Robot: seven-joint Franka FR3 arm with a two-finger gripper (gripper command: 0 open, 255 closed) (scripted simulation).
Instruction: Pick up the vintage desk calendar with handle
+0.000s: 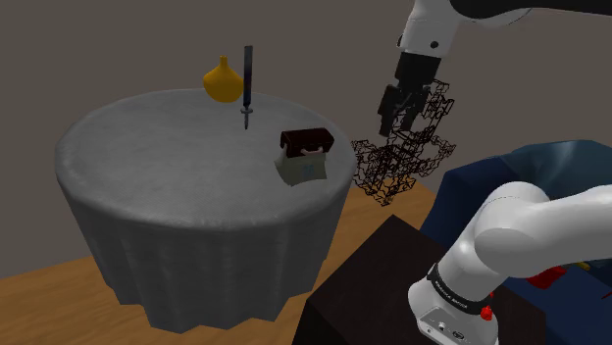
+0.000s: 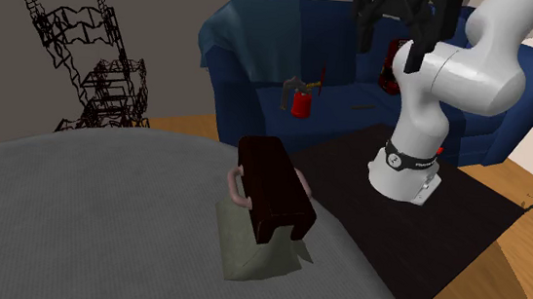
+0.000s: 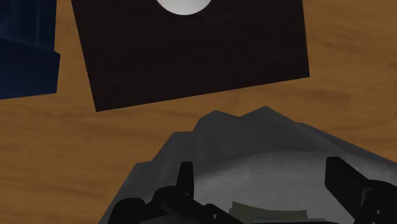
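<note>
The desk calendar (image 1: pixel 303 155) stands near the round table's edge at the shoulder view's right. It has a dark brown top (image 2: pixel 273 187), a pinkish handle (image 2: pixel 237 186) and a pale greenish base (image 2: pixel 257 248). My black gripper (image 1: pixel 398 120) hangs in the air up and to the shoulder view's right of the calendar, well above it and apart from it. In the wrist view my gripper (image 3: pixel 266 181) is open with nothing between its fingers (image 3: pixel 184 178), and it looks down on the grey cloth's edge (image 3: pixel 254 149).
The grey-clothed table (image 1: pixel 177 167) also carries a yellow vase (image 1: pixel 223 83) and a dark upright rod (image 1: pixel 247 88) at its far side. A black wire-frame chair (image 1: pixel 404 147) stands just behind my gripper. A blue sofa (image 2: pixel 292 48) holds a red object (image 2: pixel 302 101). The dark stand (image 3: pixel 191 57) is nearby.
</note>
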